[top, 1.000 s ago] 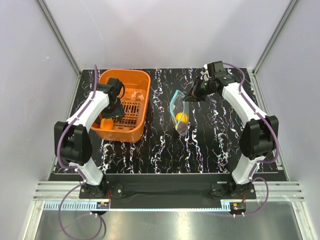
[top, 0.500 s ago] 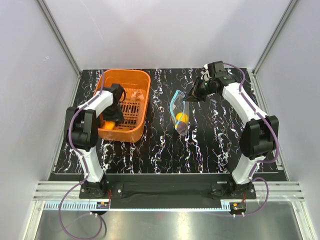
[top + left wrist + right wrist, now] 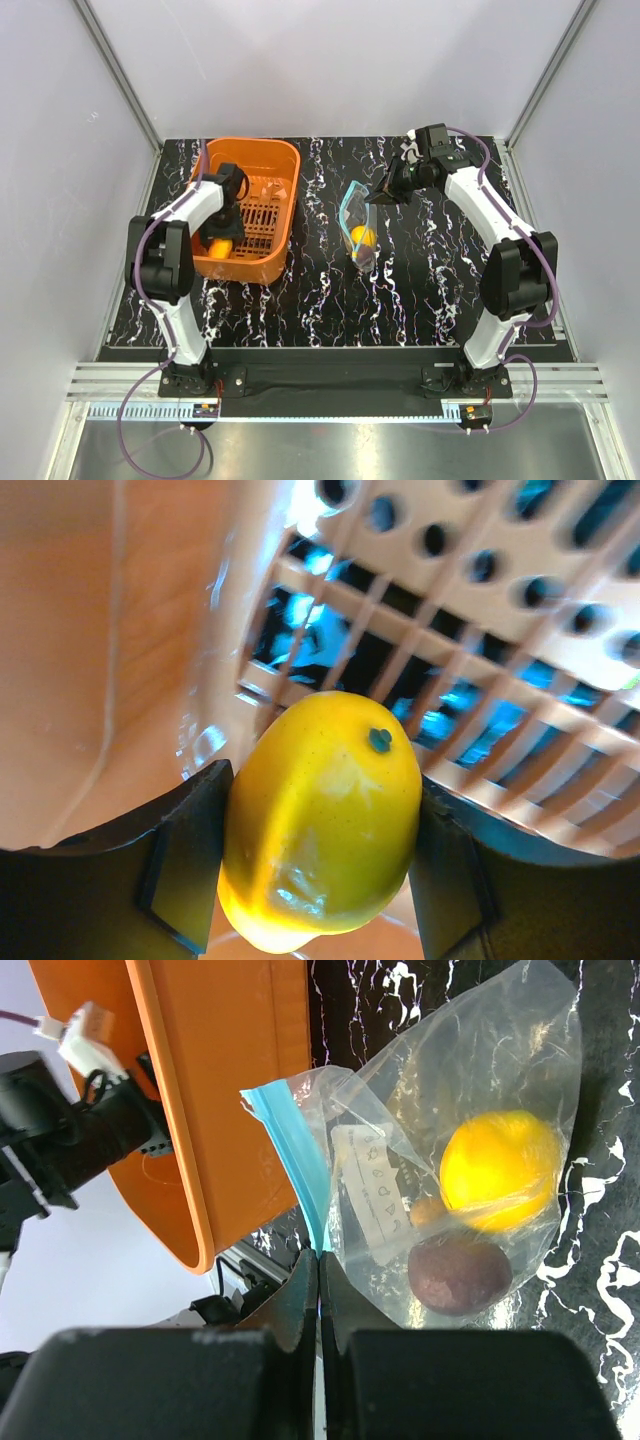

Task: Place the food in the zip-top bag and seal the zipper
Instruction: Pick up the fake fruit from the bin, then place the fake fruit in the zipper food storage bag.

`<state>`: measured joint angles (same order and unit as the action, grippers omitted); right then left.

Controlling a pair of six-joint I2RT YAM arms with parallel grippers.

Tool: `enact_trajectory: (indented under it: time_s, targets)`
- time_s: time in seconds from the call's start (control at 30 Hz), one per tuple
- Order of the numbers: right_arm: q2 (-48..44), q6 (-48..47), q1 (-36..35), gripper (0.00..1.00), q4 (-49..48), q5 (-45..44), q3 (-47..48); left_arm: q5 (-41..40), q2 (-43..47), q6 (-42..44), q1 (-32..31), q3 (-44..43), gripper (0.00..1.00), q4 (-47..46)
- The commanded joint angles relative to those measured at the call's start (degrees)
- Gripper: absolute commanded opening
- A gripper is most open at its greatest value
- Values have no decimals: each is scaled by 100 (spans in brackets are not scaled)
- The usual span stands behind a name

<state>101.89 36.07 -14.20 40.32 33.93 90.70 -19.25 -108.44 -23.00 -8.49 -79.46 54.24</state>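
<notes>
My left gripper (image 3: 322, 820) is inside the orange basket (image 3: 262, 155) and is shut on a yellow fruit (image 3: 325, 810), one finger on each side of it. From above, that fruit (image 3: 215, 246) sits at the basket's near left corner under the gripper (image 3: 222, 236). My right gripper (image 3: 319, 1260) is shut on the light-blue zipper (image 3: 302, 1165) of the clear zip-top bag (image 3: 480, 1050). The bag holds a yellow fruit (image 3: 500, 1170) and a dark purple fruit (image 3: 458, 1274). From above, the bag (image 3: 358, 235) lies mid-table, with the right gripper (image 3: 385, 193) at its far end.
The orange basket's wall (image 3: 220, 1090) stands just left of the bag's mouth. The table (image 3: 440, 280) has a black marbled top. Grey walls enclose the back and sides.
My left gripper has moved toward the basket's near left corner and now sits on the yellow fruit there. The right gripper and bag have not moved.
</notes>
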Motion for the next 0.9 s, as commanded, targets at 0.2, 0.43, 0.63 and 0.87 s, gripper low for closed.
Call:
enact_trajectory:
  time_s: [0.2,0.43,0.63,0.87]
  targets:
    - [-283,-13,22,0,-182,61,19,633,1369,507,-416,-499,26,-283]
    - [-336,-13,31,0,-261,52,-52,1246,1598,666,-627,-1510,26,-133]
    - [-275,14,22,0,-191,35,106,2853,1739,227,-995,-2205,27,-781]
    - [-239,101,22,0,-24,-10,141,3769,1669,-1178,-1567,-1951,27,-2363]
